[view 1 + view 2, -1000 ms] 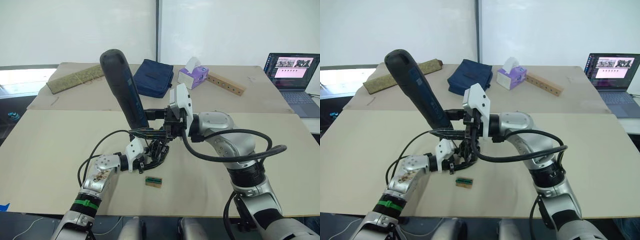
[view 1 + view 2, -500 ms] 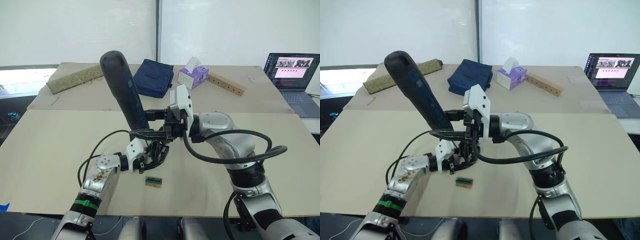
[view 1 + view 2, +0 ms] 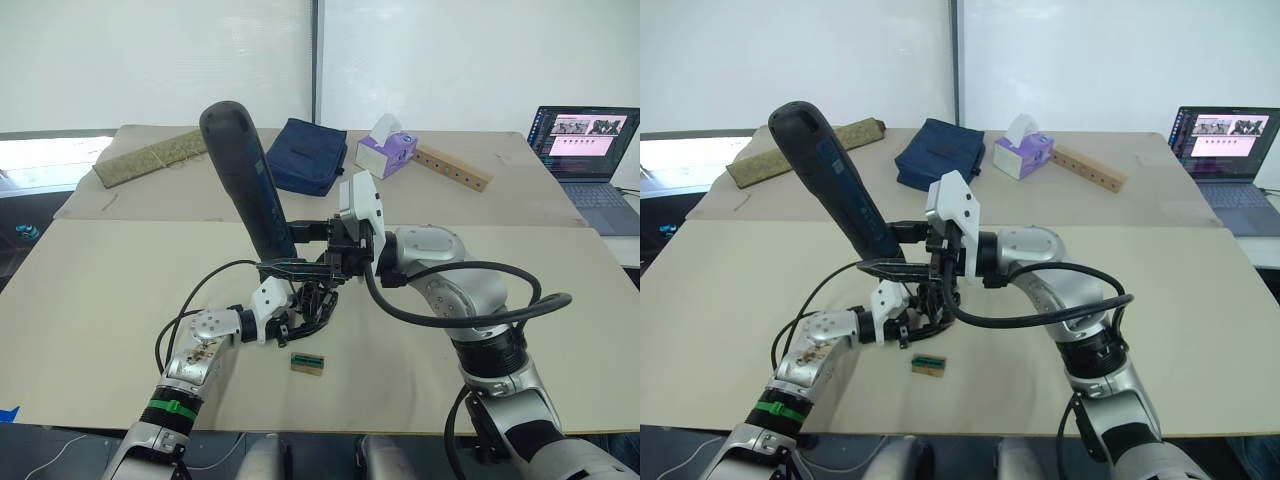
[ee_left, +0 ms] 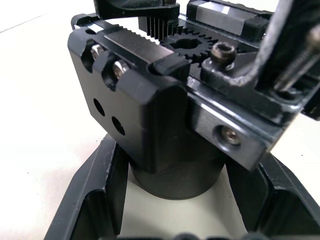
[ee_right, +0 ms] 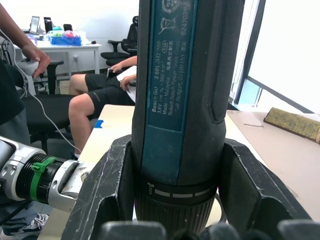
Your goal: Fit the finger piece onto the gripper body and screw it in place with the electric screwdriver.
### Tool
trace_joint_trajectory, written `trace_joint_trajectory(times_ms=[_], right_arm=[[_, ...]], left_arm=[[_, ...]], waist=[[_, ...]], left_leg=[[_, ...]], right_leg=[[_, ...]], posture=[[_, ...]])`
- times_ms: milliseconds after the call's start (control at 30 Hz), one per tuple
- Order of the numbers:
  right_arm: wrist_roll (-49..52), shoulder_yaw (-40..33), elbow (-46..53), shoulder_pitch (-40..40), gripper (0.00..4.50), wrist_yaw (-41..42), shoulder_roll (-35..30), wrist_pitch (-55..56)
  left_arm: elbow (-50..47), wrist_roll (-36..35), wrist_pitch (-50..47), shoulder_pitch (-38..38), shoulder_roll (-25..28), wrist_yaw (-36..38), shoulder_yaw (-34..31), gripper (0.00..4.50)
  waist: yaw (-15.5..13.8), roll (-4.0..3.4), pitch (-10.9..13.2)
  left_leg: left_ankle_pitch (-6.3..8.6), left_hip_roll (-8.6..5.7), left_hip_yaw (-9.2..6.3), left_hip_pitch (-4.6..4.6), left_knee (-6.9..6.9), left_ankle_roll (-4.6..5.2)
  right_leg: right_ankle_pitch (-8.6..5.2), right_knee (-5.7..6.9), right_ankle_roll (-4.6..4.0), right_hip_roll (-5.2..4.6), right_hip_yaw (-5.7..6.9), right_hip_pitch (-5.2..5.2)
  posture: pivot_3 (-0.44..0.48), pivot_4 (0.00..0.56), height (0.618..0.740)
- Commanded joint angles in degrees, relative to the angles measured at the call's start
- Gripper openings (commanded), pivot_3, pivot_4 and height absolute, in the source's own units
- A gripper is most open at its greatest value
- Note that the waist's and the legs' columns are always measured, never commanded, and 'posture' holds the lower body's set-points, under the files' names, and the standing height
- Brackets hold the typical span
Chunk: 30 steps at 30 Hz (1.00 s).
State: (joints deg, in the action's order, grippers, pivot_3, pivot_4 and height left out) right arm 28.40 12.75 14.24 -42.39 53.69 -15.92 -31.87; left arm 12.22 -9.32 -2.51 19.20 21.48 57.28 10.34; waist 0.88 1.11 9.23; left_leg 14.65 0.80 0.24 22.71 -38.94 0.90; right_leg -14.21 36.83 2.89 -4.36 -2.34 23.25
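My left gripper [image 3: 298, 320] is shut on the gripper body [image 3: 312, 303], a chunky black block held just above the table. In the left wrist view the gripper body [image 4: 150, 105] sits between my fingers [image 4: 95, 195], its rack teeth, gear and screw heads showing. I cannot tell the finger piece apart from the body. My right gripper [image 3: 305, 262] is shut on the electric screwdriver [image 3: 245, 180], a thick black cylinder that leans up to the left. Its lower end points down at the body, but is well above it. The screwdriver [image 5: 180, 100] also shows between my right fingers [image 5: 107, 195].
A small tan block with a green top [image 3: 307, 362] lies on the table just in front of the grippers. At the back are a blue pouch [image 3: 308, 155], a tissue box [image 3: 385, 152], a wooden bar with holes [image 3: 452, 166], a woven mat [image 3: 150, 157] and a laptop [image 3: 585, 150]. People [image 5: 100, 95] sit beyond the table.
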Motion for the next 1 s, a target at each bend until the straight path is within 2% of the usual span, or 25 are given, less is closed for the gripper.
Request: trace_joint_trajectory(times_ms=[33,667,1000], right_arm=[[1.5,-0.82,2.03,0.12,1.92,-0.22,0.53,0.76],[0.48,-1.23,0.92,1.08,1.92,-0.61,0.44,1.84],[-0.35,-2.24,-1.17,4.54,1.92,-0.91,0.59,7.3]], left_arm=[[1.51,0.53,-1.79,-1.65,0.21,0.55,1.6,2.3],[2.02,0.58,-1.55,-1.31,0.28,0.86,1.69,2.3],[2.28,0.59,-1.55,-1.31,0.1,0.77,1.79,2.3]], waist=[[0.0,0.0,0.0],[0.0,0.0,0.0],[-0.01,0.01,-0.01]], left_leg=[[0.0,0.0,0.0,0.0,0.0,0.0],[0.0,0.0,0.0,0.0,0.0,0.0],[0.0,0.0,0.0,-0.06,0.01,0.0]], right_leg=[[0.0,0.0,0.0,0.0,0.0,0.0],[0.0,-0.01,0.0,0.0,0.0,0.0],[0.0,-0.02,0.0,0.01,0.0,-0.07]], posture=[[0.0,0.15,0.74],[0.0,0.15,0.74],[0.0,0.15,0.74]])
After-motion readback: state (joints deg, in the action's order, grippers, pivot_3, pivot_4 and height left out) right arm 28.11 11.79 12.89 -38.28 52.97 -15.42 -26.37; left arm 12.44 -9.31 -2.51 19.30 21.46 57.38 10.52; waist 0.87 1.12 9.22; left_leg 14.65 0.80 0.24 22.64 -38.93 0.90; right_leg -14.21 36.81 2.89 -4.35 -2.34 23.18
